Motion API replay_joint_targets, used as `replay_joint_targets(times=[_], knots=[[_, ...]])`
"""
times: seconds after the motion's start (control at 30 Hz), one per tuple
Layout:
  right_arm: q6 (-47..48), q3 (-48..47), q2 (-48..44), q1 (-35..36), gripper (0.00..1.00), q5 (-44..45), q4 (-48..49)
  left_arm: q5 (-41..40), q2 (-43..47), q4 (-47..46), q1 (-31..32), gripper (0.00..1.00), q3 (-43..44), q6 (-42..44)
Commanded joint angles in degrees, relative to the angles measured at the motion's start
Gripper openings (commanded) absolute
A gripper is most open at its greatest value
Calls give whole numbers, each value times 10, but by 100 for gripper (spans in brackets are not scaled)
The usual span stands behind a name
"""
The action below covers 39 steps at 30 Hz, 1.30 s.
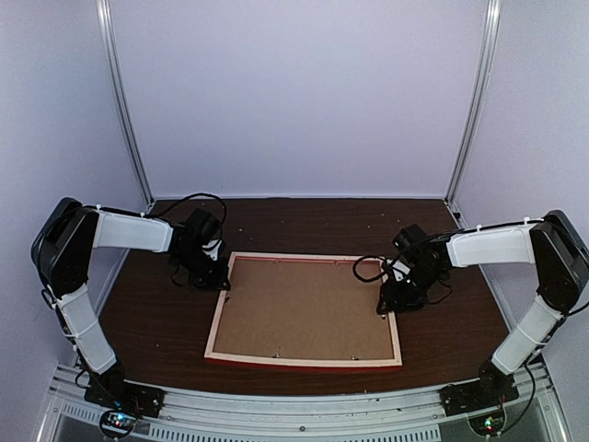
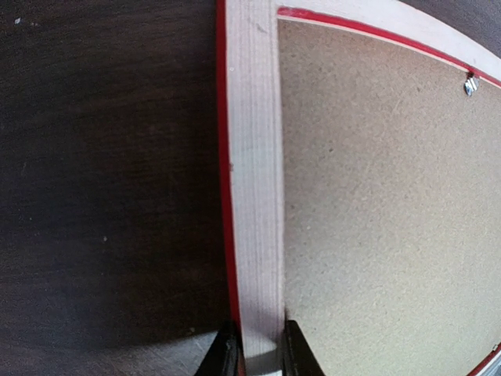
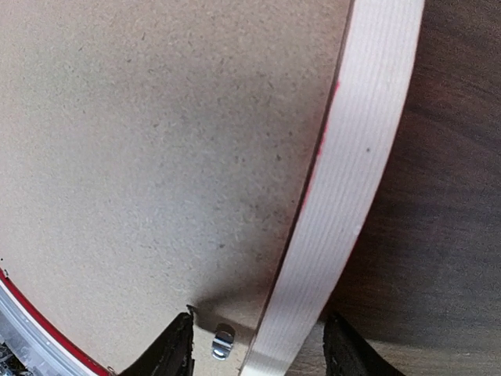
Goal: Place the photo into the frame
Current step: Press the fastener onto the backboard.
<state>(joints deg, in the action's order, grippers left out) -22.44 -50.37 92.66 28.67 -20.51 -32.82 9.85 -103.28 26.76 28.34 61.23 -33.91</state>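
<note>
The frame [image 1: 304,357] lies face down on the table, pale back up, red showing at its edges. A plain brown backing board [image 1: 308,308] fills it. The photo is hidden. My left gripper [image 1: 219,279] is shut on the frame's left rail [image 2: 254,157], one finger on each side, in the left wrist view [image 2: 260,356]. My right gripper [image 1: 386,307] is open and straddles the right rail [image 3: 352,172] with a gap on both sides, in the right wrist view [image 3: 258,352].
The dark wood table [image 1: 156,313] is walled in by pale panels at the back and sides. Small metal tabs sit at the board's edge, one in the left wrist view [image 2: 470,84] and one between my right fingers [image 3: 223,342].
</note>
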Motion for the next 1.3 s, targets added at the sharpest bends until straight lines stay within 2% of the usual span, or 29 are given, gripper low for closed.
replay_joint_targets(times=[0.0, 0.4, 0.67, 0.9, 1.27], knots=[[9, 27, 0, 5, 56, 46, -62, -4, 1, -8, 1, 10, -13, 17], [7, 26, 20, 5, 43, 42, -46, -3, 3, -6, 1, 10, -17, 17], [14, 33, 22, 5, 43, 54, -52, -2, 7, -7, 1, 10, -18, 19], [26, 30, 34, 5, 34, 54, -67, -5, 6, -2, 1, 10, -17, 21], [53, 19, 57, -14, 28, -14, -95, -11, 12, 1, 1, 10, -19, 21]])
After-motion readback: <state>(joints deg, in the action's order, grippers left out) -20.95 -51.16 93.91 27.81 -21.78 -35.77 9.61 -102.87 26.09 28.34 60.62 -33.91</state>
